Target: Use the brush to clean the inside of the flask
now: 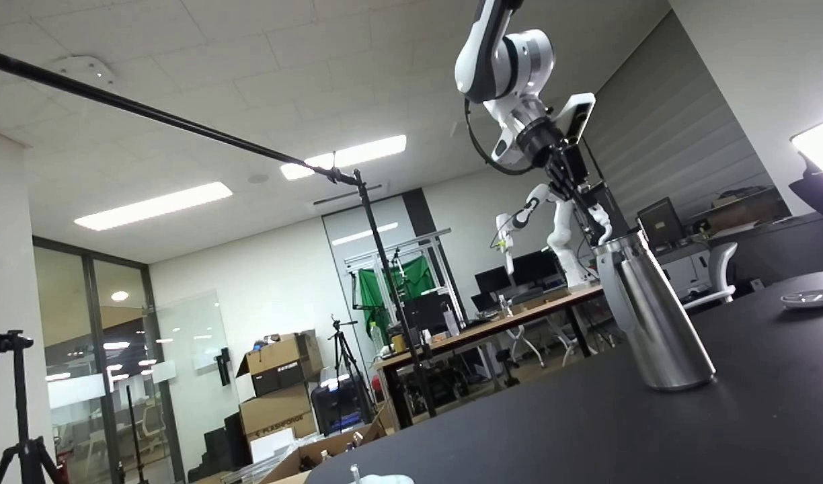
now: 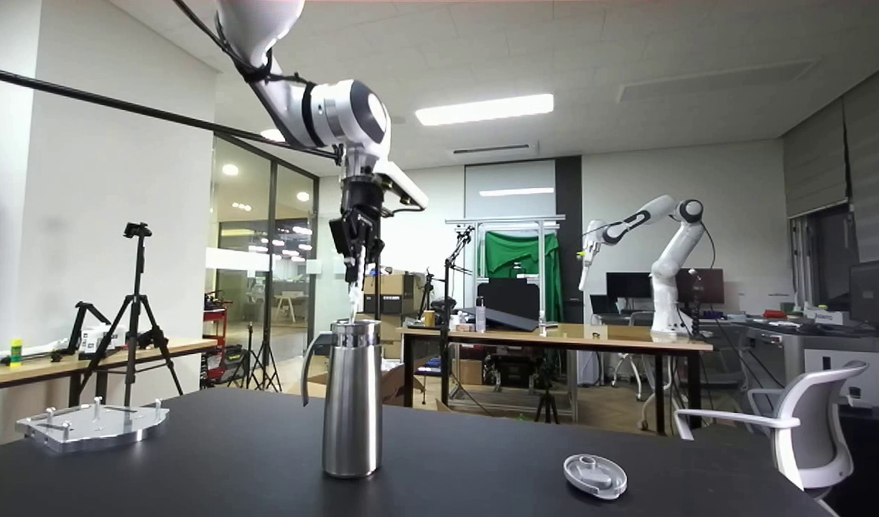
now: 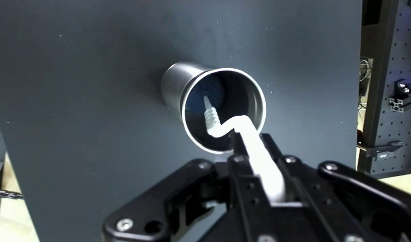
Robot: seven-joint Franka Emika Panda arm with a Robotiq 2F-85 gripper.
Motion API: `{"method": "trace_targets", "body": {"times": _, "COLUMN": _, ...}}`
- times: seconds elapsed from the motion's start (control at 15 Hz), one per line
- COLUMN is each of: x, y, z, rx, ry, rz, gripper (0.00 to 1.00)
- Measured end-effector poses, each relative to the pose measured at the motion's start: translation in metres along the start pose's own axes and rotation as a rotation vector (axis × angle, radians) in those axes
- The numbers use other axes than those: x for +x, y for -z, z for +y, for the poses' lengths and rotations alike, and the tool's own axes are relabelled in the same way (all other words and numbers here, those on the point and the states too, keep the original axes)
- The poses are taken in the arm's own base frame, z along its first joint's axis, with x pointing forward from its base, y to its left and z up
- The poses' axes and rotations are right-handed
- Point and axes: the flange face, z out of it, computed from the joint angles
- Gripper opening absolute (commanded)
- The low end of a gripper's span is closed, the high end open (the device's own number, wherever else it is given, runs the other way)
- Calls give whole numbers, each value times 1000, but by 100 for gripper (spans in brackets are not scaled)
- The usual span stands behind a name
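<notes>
- In both exterior views, have the flask [image 2: 352,406] standing upright on the black table [image 2: 468,459], with its grey handle [image 1: 612,286] to one side.
- In the wrist view, have the gripper [image 3: 253,138] clamped on the white brush [image 3: 246,128], with its straight end pinched between both fingers [image 3: 240,146].
- Can follow the brush past its bend and down into the flask's mouth, with the lower end inside.
- Can't make out the brush's head clearly in there.
- In an exterior view, see the fingertips [image 2: 351,273] above the flask, apart from the rim.
- Find the grey lid [image 2: 595,476] lying on the table, well apart from the flask.
- See a flat plate with short pegs [image 2: 102,425] on the flask's other side.
- Beyond the table, can spot another white robot arm [image 2: 676,253] on a wooden desk [image 2: 497,338].
</notes>
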Motion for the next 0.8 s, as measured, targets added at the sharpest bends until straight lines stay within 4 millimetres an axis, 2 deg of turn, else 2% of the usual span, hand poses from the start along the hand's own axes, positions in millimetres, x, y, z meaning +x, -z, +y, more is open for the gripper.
{"method": "trace_targets", "body": {"times": 0.07, "x": 1, "y": -15, "z": 8, "rx": 15, "ry": 1, "rz": 0, "gripper": 4}}
{"method": "trace_targets", "body": {"times": 0.13, "x": 2, "y": -23, "z": 13, "rx": 16, "ry": 0, "rz": 1, "gripper": 4}}
{"method": "trace_targets", "body": {"times": 0.2, "x": 1, "y": -19, "z": 15, "rx": 5, "ry": -3, "rz": 1, "gripper": 4}}
{"method": "trace_targets", "body": {"times": 0.33, "x": -3, "y": 6, "z": 11, "rx": -28, "ry": -6, "rz": -11, "gripper": 4}}
{"method": "trace_targets", "body": {"times": 0.6, "x": -8, "y": 87, "z": -23, "rx": -100, "ry": -4, "rz": -54, "gripper": 4}}
{"method": "trace_targets", "body": {"times": 0.67, "x": -7, "y": 102, "z": -32, "rx": -110, "ry": -1, "rz": -57, "gripper": 4}}
{"method": "trace_targets", "body": {"times": 0.8, "x": -7, "y": 118, "z": -44, "rx": -115, "ry": 7, "rz": -59, "gripper": 4}}
